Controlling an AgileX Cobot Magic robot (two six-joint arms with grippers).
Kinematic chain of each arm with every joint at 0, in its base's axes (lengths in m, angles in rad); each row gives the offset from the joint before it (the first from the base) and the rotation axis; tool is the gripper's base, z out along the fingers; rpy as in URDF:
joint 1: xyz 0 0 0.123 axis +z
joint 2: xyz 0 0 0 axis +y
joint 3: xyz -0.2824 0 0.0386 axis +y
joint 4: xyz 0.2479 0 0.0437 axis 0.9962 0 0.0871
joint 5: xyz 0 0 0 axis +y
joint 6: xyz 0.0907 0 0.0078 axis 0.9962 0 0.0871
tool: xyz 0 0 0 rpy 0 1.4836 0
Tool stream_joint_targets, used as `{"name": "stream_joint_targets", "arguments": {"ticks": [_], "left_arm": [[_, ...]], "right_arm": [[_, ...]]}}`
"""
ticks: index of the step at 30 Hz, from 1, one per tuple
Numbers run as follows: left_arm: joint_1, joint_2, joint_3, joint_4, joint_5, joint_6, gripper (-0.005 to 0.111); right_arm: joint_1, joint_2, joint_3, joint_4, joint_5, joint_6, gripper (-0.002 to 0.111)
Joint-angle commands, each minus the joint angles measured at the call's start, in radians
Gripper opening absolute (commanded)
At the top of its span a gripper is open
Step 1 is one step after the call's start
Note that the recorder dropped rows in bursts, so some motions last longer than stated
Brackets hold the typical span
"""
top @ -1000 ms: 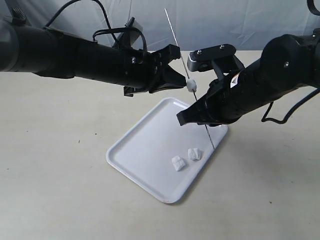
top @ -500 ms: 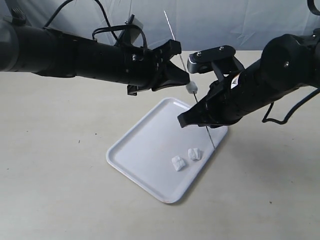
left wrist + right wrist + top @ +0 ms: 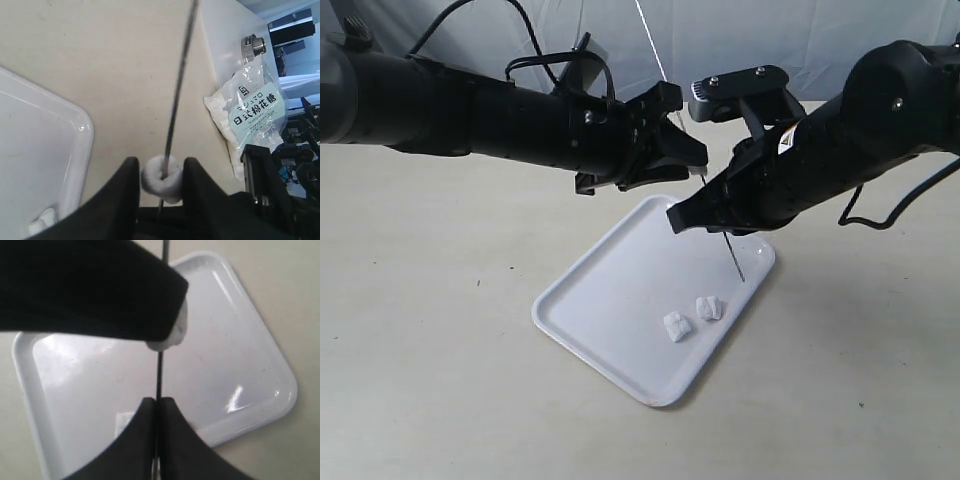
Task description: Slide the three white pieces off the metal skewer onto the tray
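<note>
Left jaws pinch a white piece [image 3: 161, 178] on the metal skewer [image 3: 178, 95]; right jaws clamp the skewer itself, tray [image 3: 225, 340] beneath them.

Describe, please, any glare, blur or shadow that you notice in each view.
Right wrist view: a glare streak on the tray. Left wrist view: the metal skewer blurs away from the white piece. Exterior view: even light, faint shadows.
</note>
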Motion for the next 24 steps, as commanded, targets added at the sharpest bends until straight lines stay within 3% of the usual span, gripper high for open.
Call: {"name": "stream_joint_targets", "arguments": {"ticks": [1, 6, 24], "left_arm": [[-0.001, 0.009, 0.003, -0.007, -0.004, 0.008, 0.003], [-0.001, 0.009, 0.003, -0.015, -0.006, 0.013, 0.000], [0.030, 0.009, -0.036, -0.059, -0.184, 0.034, 0.000]], "right_arm": [[-0.002, -0.009, -0.009, -0.028, 0.013, -0.009, -0.001], [-0.002, -0.009, -0.011, -0.027, 0.012, -0.007, -0.001], [-0.002, -0.009, -0.011, -0.103, 0.319, -0.009, -0.001]]}}
